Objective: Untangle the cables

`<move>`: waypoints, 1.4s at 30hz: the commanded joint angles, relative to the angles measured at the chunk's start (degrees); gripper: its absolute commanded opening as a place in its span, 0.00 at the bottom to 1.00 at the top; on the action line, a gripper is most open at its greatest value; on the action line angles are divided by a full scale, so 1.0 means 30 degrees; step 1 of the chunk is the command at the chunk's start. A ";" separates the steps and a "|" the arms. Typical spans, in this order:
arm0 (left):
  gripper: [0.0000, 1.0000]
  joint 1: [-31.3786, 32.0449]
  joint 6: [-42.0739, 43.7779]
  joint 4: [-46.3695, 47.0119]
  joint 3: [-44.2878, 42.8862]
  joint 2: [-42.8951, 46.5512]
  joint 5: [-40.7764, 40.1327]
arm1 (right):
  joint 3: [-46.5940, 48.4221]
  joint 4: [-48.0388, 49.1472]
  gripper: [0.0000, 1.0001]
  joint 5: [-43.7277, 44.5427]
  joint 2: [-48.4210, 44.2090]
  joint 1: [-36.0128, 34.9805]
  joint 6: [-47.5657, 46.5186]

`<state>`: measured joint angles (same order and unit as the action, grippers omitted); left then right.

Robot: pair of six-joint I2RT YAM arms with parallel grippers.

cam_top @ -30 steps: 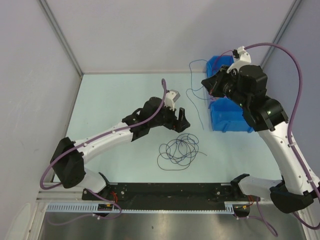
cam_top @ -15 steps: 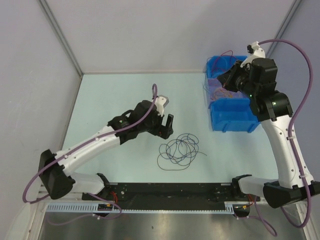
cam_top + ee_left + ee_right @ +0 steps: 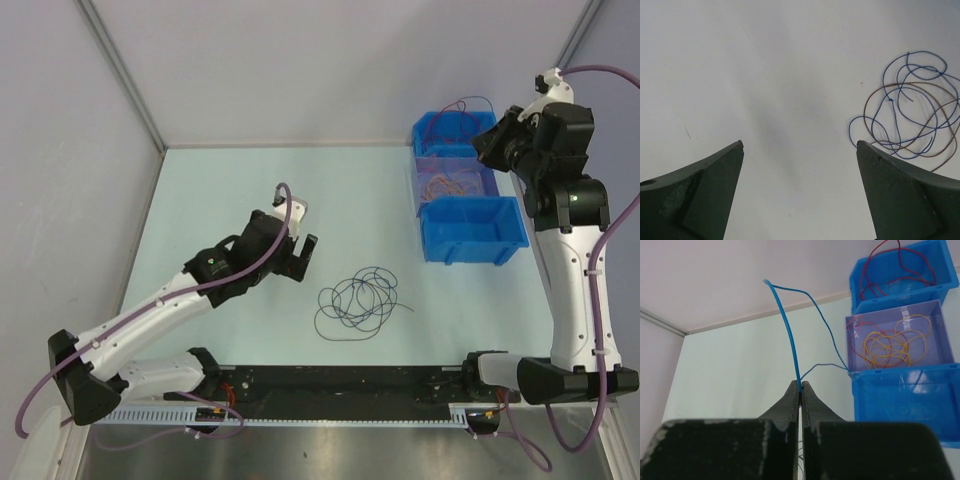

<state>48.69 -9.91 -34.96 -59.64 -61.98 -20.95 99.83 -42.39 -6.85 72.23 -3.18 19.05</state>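
Two arms reach over the worktop (image 3: 210,190). The left hand (image 3: 301,256) is released, its two fingers spread wide with nothing between them. It hovers just left of one tangle (image 3: 357,302) of thin cables. At least two are wound together there, one blue and one brown. The tangle lies on the worktop's near middle, well apart from the bins and short of the near edge.

The right hand (image 3: 801,386) is raised at the far right, clenched on one blue cable (image 3: 791,340). That cable rises from the fingertips to a bend. Another strand drops to the bins' left side, where the middle and near bins meet.

Three bins stand in a row along the right edge. The far bin (image 3: 428,128) holds a red cable (image 3: 900,280). The middle bin (image 3: 418,182) holds orange loops (image 3: 888,347) and a red strand. The near bin (image 3: 470,245) is blue.

Walls close the left and far edges. A broad stretch of worktop runs from the left wall to the tangle, and another from the tangle to the far wall.
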 commanded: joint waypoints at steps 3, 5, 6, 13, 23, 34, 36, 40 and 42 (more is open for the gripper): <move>1.00 0.0061 0.0697 0.0432 0.0630 -0.0113 -0.1103 | -0.1189 0.0301 0.00 0.0790 -0.0665 0.0912 -0.0666; 1.00 0.0060 0.0726 0.0520 0.0660 -0.0025 -0.0811 | -0.1955 0.0594 0.00 0.0877 -0.1163 0.1703 -0.0724; 1.00 0.0060 0.0755 0.0608 0.0747 0.0004 -0.0781 | -0.2597 0.0682 0.00 0.0936 -0.1281 0.1850 -0.0695; 1.00 0.0060 0.0697 0.0579 0.0836 -0.0054 -0.0868 | -0.5178 0.0597 0.00 0.3476 -0.1809 0.2465 -0.0434; 1.00 0.0089 0.0697 0.0608 0.0953 -0.0084 -0.0663 | -0.7932 -0.0695 0.00 0.7091 -0.1956 0.2554 0.2933; 1.00 0.0060 0.0667 0.0637 0.1012 -0.0084 -0.0721 | -1.0191 0.1561 0.00 0.5275 -0.1869 0.4545 0.3935; 1.00 0.0060 0.0667 0.0638 0.1012 -0.0083 -0.0751 | -1.0191 0.1796 0.00 0.4516 -0.1810 0.4780 0.3846; 1.00 0.0060 0.0667 0.0638 0.1012 -0.0142 -0.0751 | -1.0192 0.2206 0.14 0.3341 -0.1780 0.5278 0.3845; 1.00 0.0060 0.0667 0.0638 0.1012 -0.0142 -0.0780 | -1.0191 0.2353 0.60 0.2844 -0.1780 0.5308 0.3759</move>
<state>48.69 -8.93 -34.74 -56.93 -62.78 -22.35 68.90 -38.57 5.82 67.02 12.23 30.46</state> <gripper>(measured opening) 0.996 0.283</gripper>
